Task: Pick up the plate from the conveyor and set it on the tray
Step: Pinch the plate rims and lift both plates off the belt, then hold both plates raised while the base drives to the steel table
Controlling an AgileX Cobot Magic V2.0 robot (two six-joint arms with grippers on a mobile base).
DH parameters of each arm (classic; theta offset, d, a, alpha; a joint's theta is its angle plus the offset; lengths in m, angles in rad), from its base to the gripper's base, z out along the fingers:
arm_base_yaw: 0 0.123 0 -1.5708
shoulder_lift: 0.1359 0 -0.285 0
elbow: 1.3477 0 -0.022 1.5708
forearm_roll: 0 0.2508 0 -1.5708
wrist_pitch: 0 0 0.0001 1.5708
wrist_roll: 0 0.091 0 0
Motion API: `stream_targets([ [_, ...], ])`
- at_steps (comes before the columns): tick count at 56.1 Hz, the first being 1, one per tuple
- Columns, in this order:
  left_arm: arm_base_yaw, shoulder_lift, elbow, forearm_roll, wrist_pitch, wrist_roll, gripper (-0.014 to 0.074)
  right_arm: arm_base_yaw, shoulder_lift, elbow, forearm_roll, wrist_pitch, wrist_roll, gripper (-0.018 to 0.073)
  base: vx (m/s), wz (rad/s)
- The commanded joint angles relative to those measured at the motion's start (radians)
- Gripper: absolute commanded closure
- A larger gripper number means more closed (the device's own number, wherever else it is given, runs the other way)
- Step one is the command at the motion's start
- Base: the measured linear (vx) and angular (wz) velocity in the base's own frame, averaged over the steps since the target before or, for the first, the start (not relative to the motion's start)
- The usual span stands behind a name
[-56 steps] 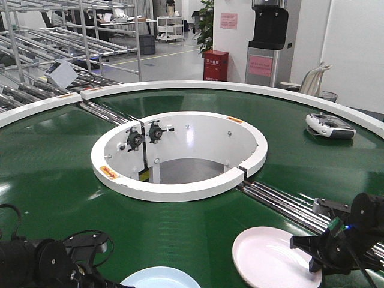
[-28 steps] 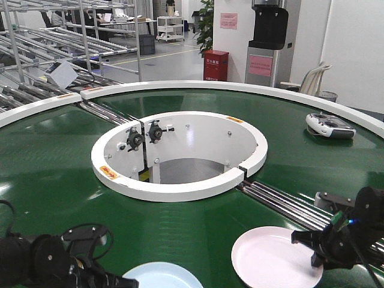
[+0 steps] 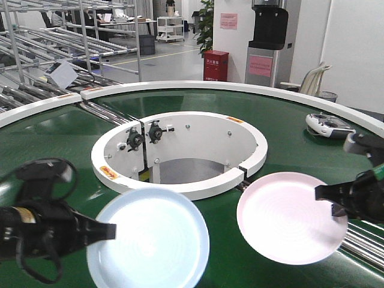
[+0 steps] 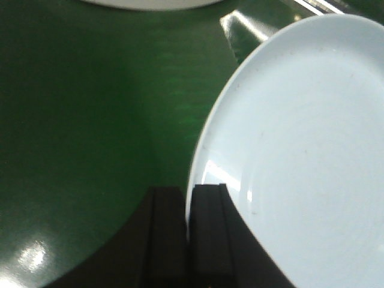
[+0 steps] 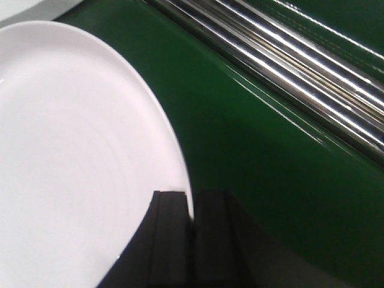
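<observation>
Two plates in hand. The blue plate [image 3: 149,237] hangs over the near left part of the conveyor [image 3: 60,135], apparently clear of the belt, its face tipped toward the front camera. The left gripper [image 4: 189,201] is closed down on its left rim, the thin edge nipped between both dark fingers. The pink plate [image 3: 288,217] has the same attitude over the near right part, above where the steel rollers [image 5: 288,66] cross. The right gripper [image 5: 192,203] is likewise clamped tight on that plate's right rim only. The tray is in no view, so the carry path cannot be judged. Main risk, as I read it: each plate is held by one edge alone, glazed and smooth, with its weight hanging out beyond the fingers. A quick swing or wrist turn could let it pivot in the pinch or slide out. A fall for the pink one means steel rollers, likely a chip or break. Second risk: the plates hang near each other with a gap between, and arms swinging inward together could clash the rims. Around: the white wall of the central opening [image 3: 259,147] sits just behind both plates and could be clipped on a forward reach. A remote control [image 3: 327,125] lies by the far right outer rim, well apart. Racks [image 3: 54,30] stand beyond the conveyor, no concern.
</observation>
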Motion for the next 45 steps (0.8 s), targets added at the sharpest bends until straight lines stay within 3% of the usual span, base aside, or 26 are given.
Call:
stream_targets([
  [1, -0.004, -0.102, -0.027, 0.028, -0.057, -0.012, 0.0603, -0.004, -0.138, 0.040, 0.027, -0.058, -0.023, 0.0571, 0.00, 0.00],
  [26, -0.004, -0.379, 0.071, 0.031, -0.036, -0.031, 0.0602, -0.004, -0.619, 0.330, 0.052, -0.052, -0.002, 0.0569, 0.00, 0.00],
  [45, -0.004, -0.406, 0.081, 0.028, -0.040, -0.032, 0.0602, -0.004, -0.712, 0.356, 0.052, -0.077, 0.012, 0.0569, 0.00, 0.00],
])
